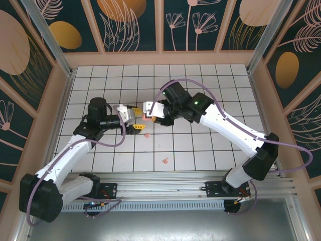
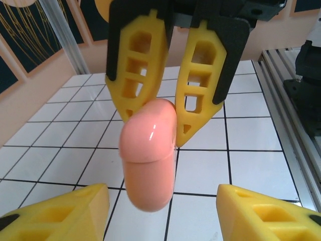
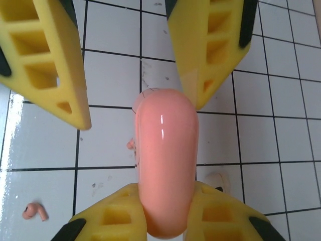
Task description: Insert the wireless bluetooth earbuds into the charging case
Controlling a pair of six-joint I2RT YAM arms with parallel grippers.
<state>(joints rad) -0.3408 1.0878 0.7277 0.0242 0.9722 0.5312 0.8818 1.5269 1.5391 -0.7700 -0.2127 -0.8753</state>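
A salmon-pink charging case (image 1: 145, 117) hangs above the tiles, lid closed. My right gripper (image 1: 149, 113) is shut on it. In the right wrist view the case (image 3: 165, 160) runs up from between my right gripper (image 3: 164, 190) fingers. My left gripper (image 1: 136, 119) faces it, open, one finger on each side of the case. In the left wrist view the case (image 2: 149, 160) dips toward my left gripper (image 2: 163, 211) without touching either finger. Two pink earbuds lie on the tiles, one (image 1: 147, 135) just below the grippers, another (image 1: 164, 161) nearer the front. One pink earbud (image 3: 35, 212) shows low left.
A tiled floor (image 1: 200, 145) is ringed by a low wooden wall (image 1: 160, 59). A metal rail (image 1: 165, 183) carries both arm bases along the near edge. A faint cream shape (image 3: 216, 179), perhaps a cream earbud, lies beside my right finger.
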